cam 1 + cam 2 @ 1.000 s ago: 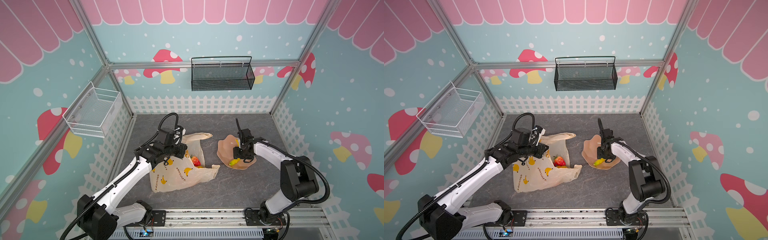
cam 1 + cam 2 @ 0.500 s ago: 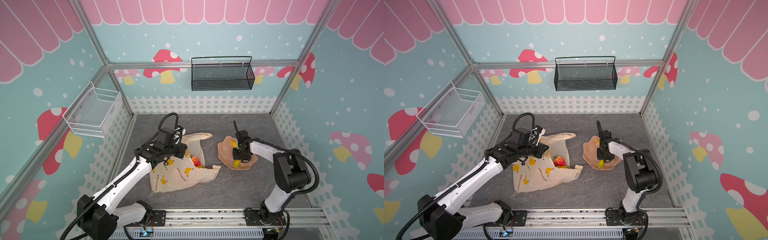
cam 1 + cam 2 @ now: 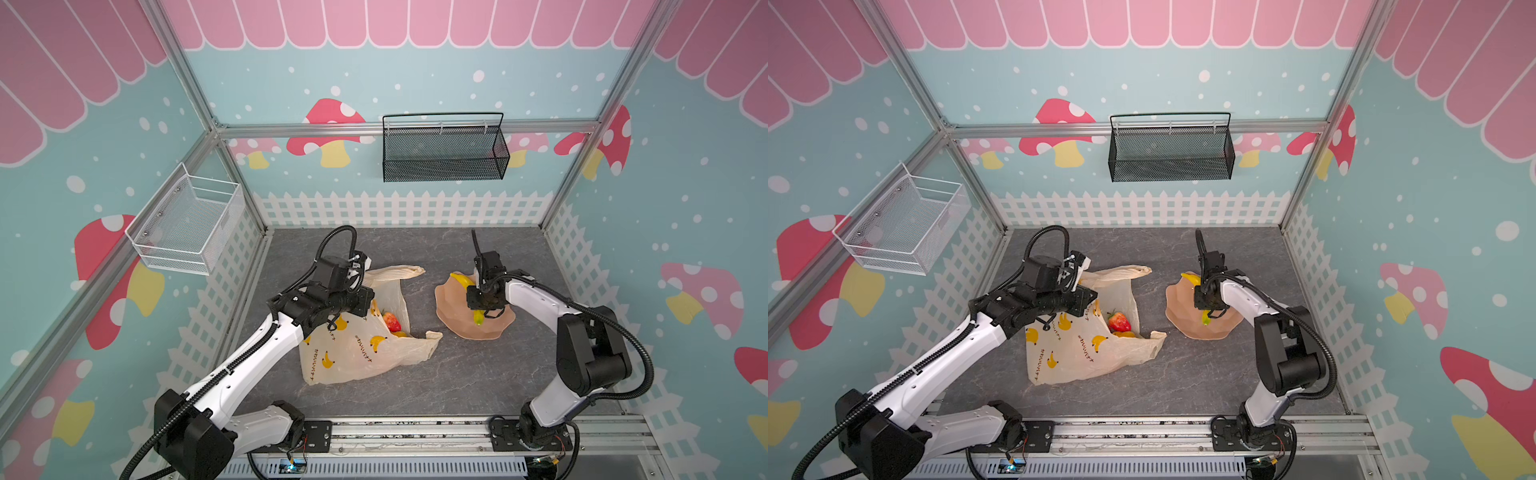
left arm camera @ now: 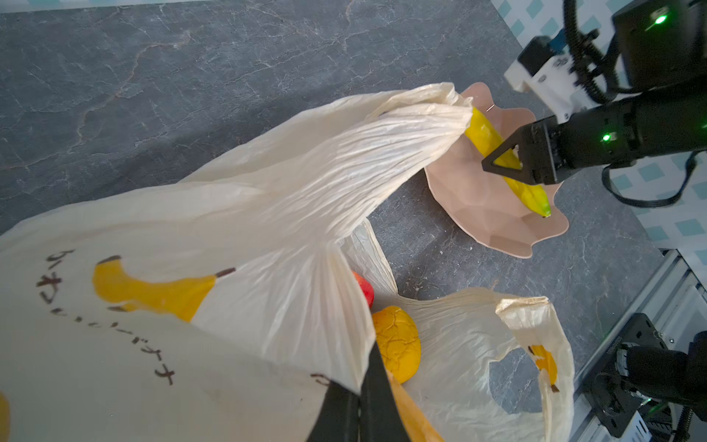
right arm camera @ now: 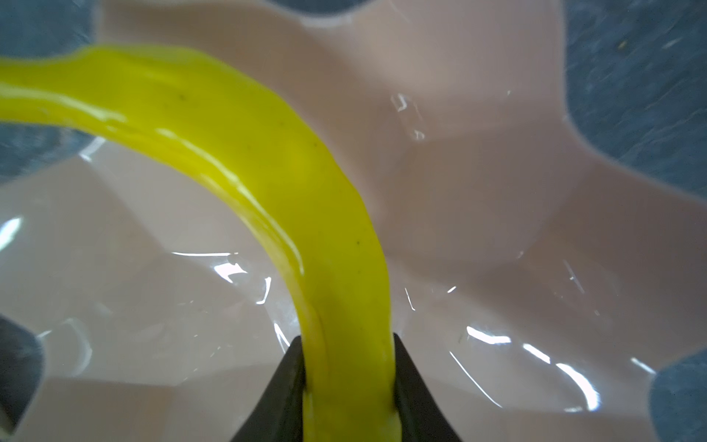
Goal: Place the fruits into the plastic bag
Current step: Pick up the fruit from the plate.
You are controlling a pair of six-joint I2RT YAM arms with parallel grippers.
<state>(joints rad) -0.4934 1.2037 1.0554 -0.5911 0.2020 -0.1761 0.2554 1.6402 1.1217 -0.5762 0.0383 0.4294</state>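
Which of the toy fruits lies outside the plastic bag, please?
The yellow banana: it alone lies on the pink plate, gripped by the right gripper; the strawberry and orange fruit sit inside the bag.

Bright even light, soft shadows; plate (image 5: 497,191) glares (near edges blurred)

Lab cell: aluminium frame (image 3: 552,125), printed walls (image 3: 415,75)

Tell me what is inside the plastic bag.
Through the mouth of the plastic bag a red strawberry and an orange tangerine show. The printed film covers the rest of the inside, so any other fruit there cannot be seen.
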